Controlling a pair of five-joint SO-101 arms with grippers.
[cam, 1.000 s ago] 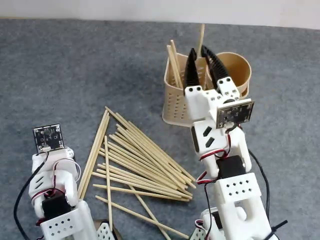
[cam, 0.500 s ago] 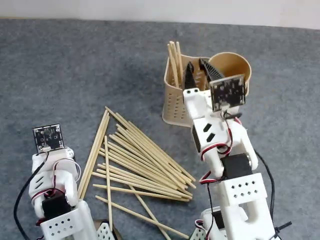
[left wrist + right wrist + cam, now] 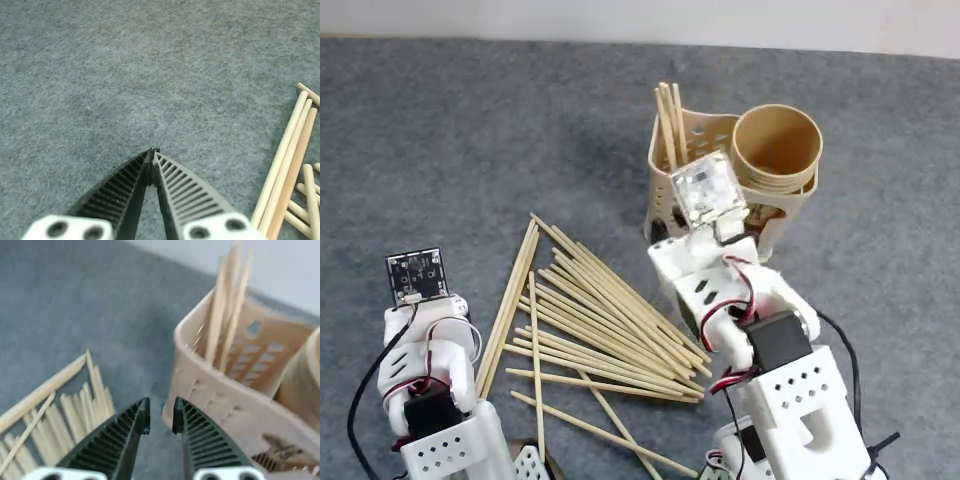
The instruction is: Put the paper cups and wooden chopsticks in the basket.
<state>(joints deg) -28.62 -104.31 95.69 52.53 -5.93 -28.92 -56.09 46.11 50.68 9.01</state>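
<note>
Basket [image 3: 665, 210]: a tan slotted tub that stood upright on the grey surface [image 3: 470, 130]; every place below is given from it.
Paper cups [image 3: 777, 148]: nested in one stack, mouth up, inside the basket at the end farther from the loose sticks. Their rim rose above the basket's wall.
Upright chopsticks [image 3: 668, 120]: a few leaned in the basket's other corner, with their tips poking out past its rim.
Loose chopsticks [image 3: 600, 315]: a fanned heap that lay flat on the surface outside the basket, near its slotted wall but apart from it, on the side that faced the arms.
Right end effector [image 3: 160, 416]: hung just outside the basket, close to the wall below the upright chopsticks, between the basket and the loose heap. Its fingers stood a narrow gap apart with nothing between them. The basket's corner lay just beyond the fingertips, and the nearest ends of the heap lay off to one side.
Left end effector [image 3: 153, 151]: well apart from the basket, on the far side of the loose heap, over bare surface. Its fingers were pressed together on nothing. The outermost sticks of the heap lay near it, untouched.
Right arm [image 3: 760, 340]: reached up to the basket's near wall, with its wrist camera over the rim.
Left arm [image 3: 425, 350]: folded, well away from the basket, beyond the heap.
</note>
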